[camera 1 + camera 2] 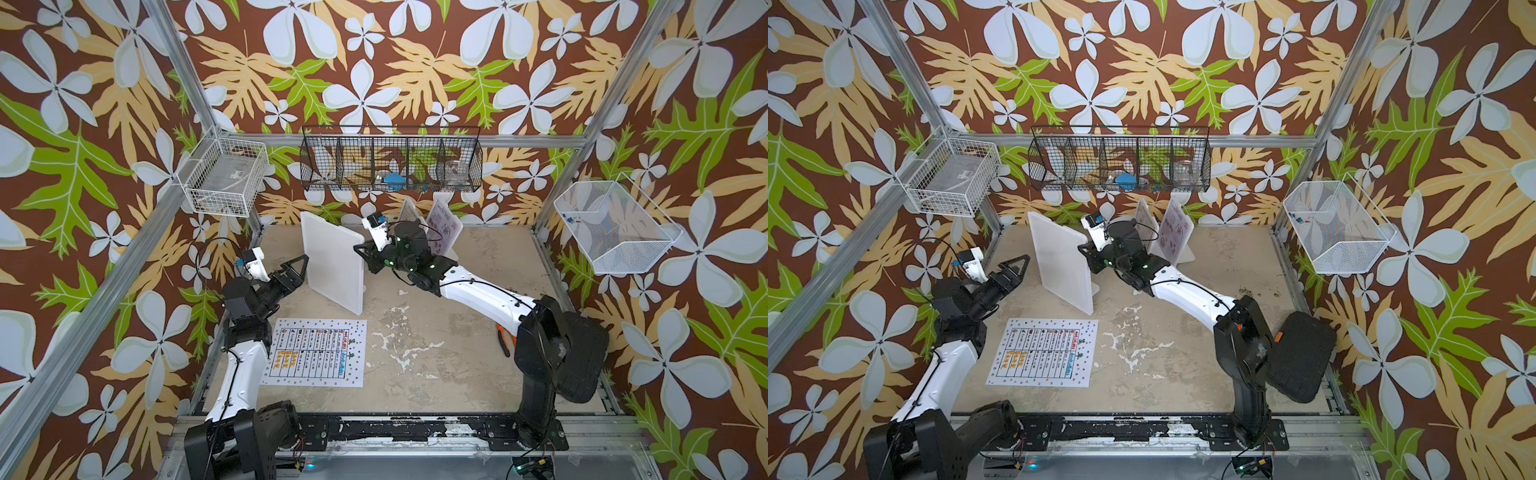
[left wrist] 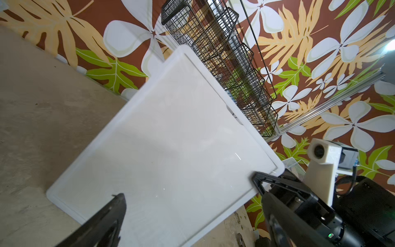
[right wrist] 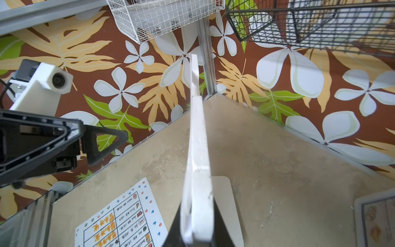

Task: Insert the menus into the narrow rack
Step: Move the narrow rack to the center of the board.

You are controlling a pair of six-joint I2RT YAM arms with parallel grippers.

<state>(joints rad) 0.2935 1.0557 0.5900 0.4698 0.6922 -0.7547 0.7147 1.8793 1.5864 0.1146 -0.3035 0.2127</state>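
The narrow rack is a tall, flat white panel standing upright on a small foot at mid-table. My right gripper is shut on its near side edge, and in the right wrist view the edge runs straight out from between the jaws. My left gripper is open and faces the panel's broad left face without touching it. The large white menu, with its dotted border and table, lies flat at the front left. Two smaller menus stand upright in white holders at the back.
A black wire basket hangs on the back wall. A white wire basket hangs on the left and a white mesh basket on the right. Orange-handled pliers lie by the right arm's base.
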